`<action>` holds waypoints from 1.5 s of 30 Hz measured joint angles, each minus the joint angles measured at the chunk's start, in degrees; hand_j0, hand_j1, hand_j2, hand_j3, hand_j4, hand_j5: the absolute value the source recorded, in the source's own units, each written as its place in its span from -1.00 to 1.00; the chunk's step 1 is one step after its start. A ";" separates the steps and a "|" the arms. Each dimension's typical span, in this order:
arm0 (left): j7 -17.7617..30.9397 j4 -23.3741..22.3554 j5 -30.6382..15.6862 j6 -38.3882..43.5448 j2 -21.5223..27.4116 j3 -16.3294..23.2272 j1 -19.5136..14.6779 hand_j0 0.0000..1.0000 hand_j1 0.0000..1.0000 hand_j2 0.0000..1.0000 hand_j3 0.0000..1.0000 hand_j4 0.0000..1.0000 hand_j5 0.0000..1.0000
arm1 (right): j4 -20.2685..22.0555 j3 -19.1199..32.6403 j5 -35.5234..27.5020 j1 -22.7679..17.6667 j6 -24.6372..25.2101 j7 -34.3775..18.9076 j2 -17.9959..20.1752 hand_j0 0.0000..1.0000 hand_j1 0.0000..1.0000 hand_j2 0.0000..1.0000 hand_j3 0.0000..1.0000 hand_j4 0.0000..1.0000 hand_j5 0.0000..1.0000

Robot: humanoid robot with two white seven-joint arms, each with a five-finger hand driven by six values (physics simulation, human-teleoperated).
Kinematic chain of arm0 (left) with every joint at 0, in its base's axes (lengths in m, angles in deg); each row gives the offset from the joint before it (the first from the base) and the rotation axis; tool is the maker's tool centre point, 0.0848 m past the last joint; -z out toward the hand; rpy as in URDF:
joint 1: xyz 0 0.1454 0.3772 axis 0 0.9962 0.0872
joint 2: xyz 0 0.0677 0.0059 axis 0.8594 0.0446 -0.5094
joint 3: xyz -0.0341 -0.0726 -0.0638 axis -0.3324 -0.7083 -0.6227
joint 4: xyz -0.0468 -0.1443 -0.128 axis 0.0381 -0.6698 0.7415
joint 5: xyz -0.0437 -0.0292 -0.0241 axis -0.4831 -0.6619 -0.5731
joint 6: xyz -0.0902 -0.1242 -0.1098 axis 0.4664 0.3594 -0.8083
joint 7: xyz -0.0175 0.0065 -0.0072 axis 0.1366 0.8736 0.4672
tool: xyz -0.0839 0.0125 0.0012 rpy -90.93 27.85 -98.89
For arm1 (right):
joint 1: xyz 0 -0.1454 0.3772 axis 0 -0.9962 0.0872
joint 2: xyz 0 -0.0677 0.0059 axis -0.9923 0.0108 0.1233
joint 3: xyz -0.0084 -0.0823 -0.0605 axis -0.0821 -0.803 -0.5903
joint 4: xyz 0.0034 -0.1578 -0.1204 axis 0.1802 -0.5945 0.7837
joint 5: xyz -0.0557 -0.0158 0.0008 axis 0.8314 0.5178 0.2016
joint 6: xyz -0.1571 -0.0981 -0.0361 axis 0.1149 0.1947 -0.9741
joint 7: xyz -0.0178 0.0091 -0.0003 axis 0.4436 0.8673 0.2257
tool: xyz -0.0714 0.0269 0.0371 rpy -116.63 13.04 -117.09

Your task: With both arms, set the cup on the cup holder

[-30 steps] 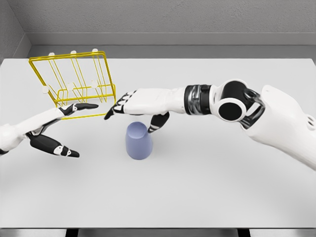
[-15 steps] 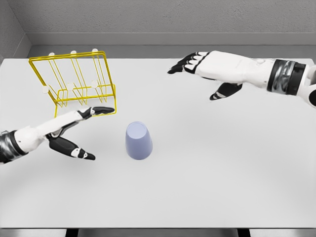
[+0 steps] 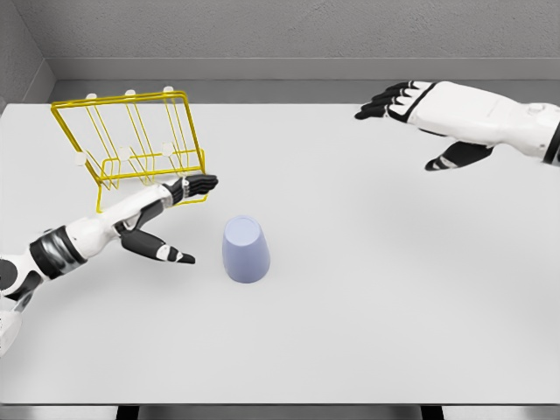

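Cup (image 3: 245, 250): plain lavender-blue, no handle visible; stood upside down, wide mouth on the white counter (image 3: 367, 297), narrower closed base up; near centre, ungrasped. Holder (image 3: 131, 144): yellow wire rack with white-tipped pegs, back frame tilted; sat at far left, behind and left of cup, apart from it.

No readable text, label, brand, number or sign anywhere in the head view. Plain and unmarked: the lavender cup (image 3: 246, 250) at centre frame, the yellow wire cup holder (image 3: 131, 144) at upper left, the white table (image 3: 367, 306), and the grey walls (image 3: 289, 31) along the top edge. No lettering either on the white shells of the left hand (image 3: 166, 214) or the right hand (image 3: 429, 118).
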State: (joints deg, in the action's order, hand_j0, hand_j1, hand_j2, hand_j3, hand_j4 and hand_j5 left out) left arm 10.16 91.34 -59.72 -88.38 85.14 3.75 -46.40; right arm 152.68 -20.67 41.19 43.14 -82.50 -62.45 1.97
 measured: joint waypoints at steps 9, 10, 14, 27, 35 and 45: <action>0.00 -3.83 4.64 1.79 -3.92 0.12 -1.58 1.00 1.00 1.00 1.00 1.00 1.00 | -0.37 1.00 -0.12 -2.11 -0.01 0.00 0.93 1.00 1.00 1.00 1.00 1.00 1.00; 0.00 -4.25 5.00 1.82 -4.27 0.15 -1.58 1.00 1.00 1.00 1.00 1.00 1.00 | -0.76 1.06 -0.14 -2.64 -0.01 0.00 1.25 1.00 1.00 1.00 1.00 1.00 1.00; 0.00 -5.87 6.23 1.80 -5.32 0.12 -1.58 1.00 1.00 1.00 1.00 1.00 1.00 | -2.10 3.82 -0.10 -6.68 -0.01 0.00 2.57 1.00 1.00 1.00 1.00 1.00 1.00; 0.00 -5.70 5.94 -1.70 -2.51 0.15 0.61 1.00 1.00 1.00 1.00 1.00 1.00 | -2.26 5.68 -0.14 -6.77 -0.17 0.00 3.20 1.00 1.00 1.00 1.00 1.00 1.00; 0.00 -5.51 5.93 -4.22 -0.12 0.61 1.49 1.00 1.00 1.00 1.00 1.00 1.00 | -2.49 5.70 -0.14 -6.77 -0.18 0.00 3.20 1.00 1.00 1.00 1.00 1.00 1.00; 0.00 -1.11 6.12 -4.29 0.23 1.48 2.55 1.00 1.00 1.00 1.00 1.00 1.00 | -2.62 5.70 -0.14 -6.77 -0.18 0.00 3.20 1.00 1.00 1.00 1.00 1.00 1.00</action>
State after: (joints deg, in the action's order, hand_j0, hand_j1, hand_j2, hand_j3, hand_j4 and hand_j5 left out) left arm 10.17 90.23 -53.60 -92.67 85.37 5.23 -43.85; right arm 150.06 -14.97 41.05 36.38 -82.67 -62.45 5.18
